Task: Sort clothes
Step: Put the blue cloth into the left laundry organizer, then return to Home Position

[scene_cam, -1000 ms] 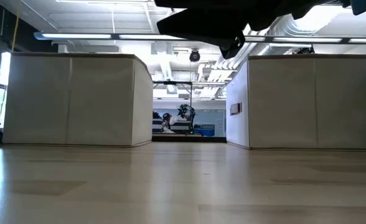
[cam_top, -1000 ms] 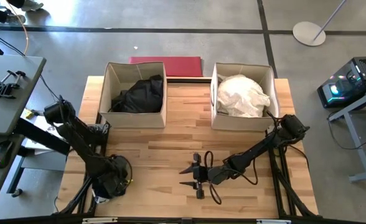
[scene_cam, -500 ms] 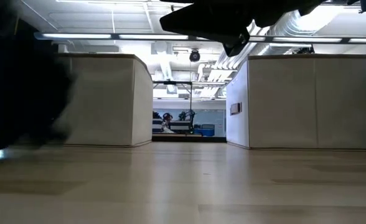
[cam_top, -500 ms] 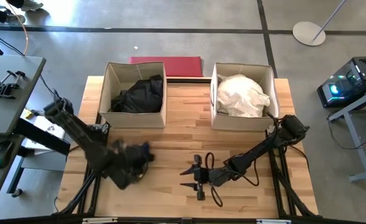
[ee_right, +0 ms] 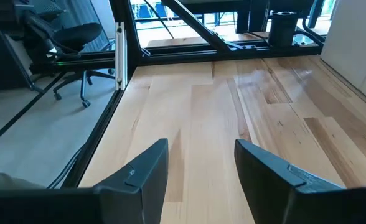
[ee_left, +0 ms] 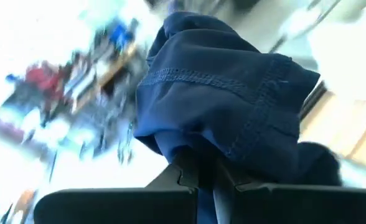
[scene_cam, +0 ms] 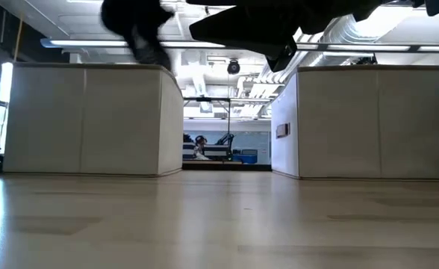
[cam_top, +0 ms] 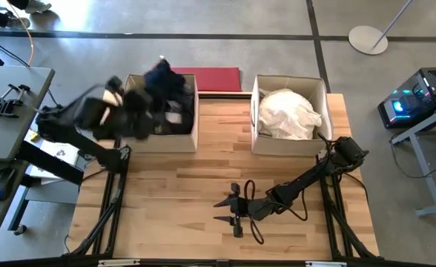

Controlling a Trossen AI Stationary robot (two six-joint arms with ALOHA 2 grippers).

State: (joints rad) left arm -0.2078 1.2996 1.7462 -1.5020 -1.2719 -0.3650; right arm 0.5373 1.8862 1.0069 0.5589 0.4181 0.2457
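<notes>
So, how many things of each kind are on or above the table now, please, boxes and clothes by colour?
Cardboard boxes: 2, left box and right box
Dark navy garment: 1, held in the left claw above the left box
Black clothes pile: 1, in the left box
White clothes pile: 1, in the right box
Total: 5

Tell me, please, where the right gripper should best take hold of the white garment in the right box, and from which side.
Grip the white garment at its raised, crumpled crown, coming from straight above. It is heaped inside the cardboard box, whose walls block side approaches. The right gripper is open over the table.
</notes>
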